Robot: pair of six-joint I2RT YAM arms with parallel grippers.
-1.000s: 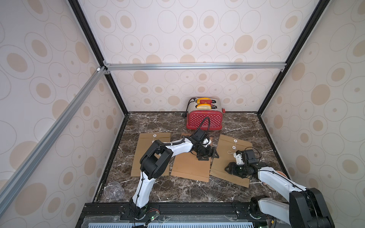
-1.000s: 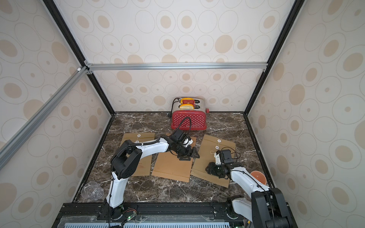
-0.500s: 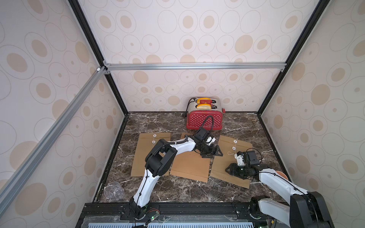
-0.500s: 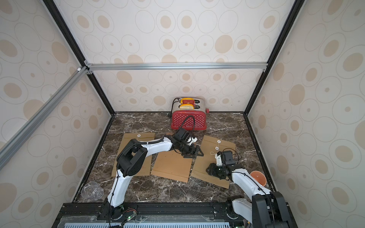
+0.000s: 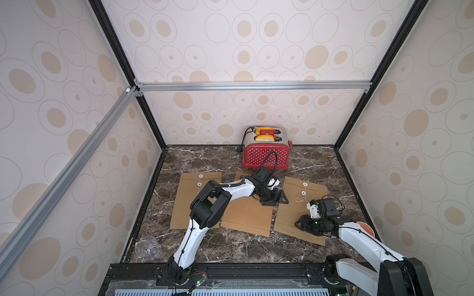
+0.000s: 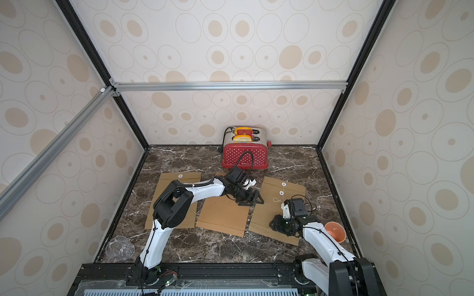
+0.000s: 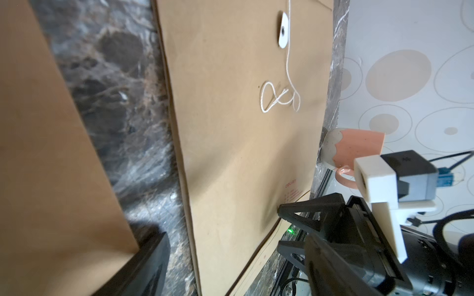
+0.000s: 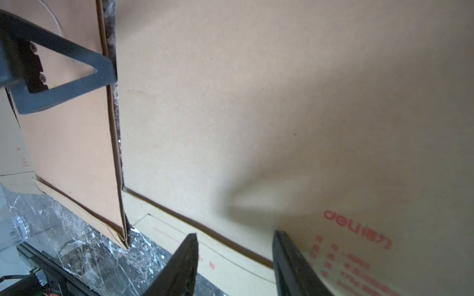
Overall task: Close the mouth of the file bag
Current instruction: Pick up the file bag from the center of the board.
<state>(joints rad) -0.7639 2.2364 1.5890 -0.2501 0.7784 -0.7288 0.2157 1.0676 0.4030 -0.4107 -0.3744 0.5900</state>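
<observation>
I see the file bag (image 5: 291,215) lying flat on the table (image 5: 205,164), the rightmost of three. Its string (image 7: 279,98) trails loose from a disc (image 7: 283,30) into a small curl. My right gripper (image 8: 234,234) stands about half spread, with both tips down on the bag's near end and the paper dimpled there. My left gripper (image 5: 275,202) is wide and holds nothing, over the gap between this bag and the middle bag (image 5: 246,217).
</observation>
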